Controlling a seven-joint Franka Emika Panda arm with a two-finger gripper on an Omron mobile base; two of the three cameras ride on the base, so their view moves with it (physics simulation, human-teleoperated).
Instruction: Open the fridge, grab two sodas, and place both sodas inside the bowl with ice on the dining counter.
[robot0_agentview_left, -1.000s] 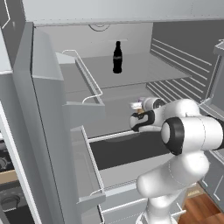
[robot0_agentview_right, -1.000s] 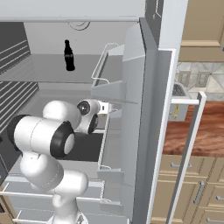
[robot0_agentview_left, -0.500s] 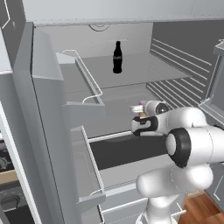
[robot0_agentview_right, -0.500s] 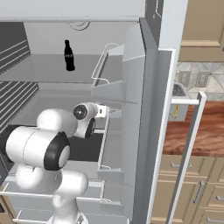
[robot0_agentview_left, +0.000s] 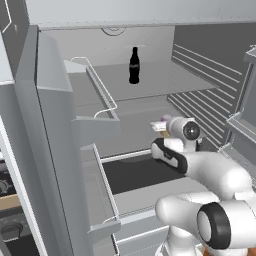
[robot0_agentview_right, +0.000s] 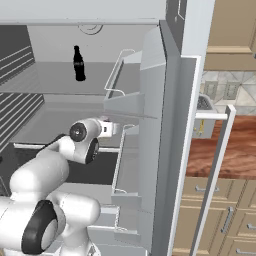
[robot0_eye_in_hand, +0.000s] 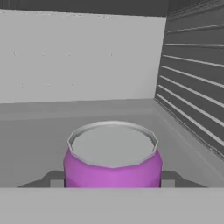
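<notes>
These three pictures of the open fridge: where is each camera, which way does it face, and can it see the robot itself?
Left base view: behind the arm's left, facing the fridge; white arm lower right.
Right base view: behind its right, facing the fridge and its open door; arm lower left.
Hand view: on the hand, looking along it at the purple can between the fingers.
Both base views share the dark bottle.

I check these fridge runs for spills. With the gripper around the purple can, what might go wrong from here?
The purple can with the pale grey top sits between the gripper fingers; pulled out fast, it may slip. The open grey fridge door's shelves stand close beside the hand; swinging out might clip them.
</notes>
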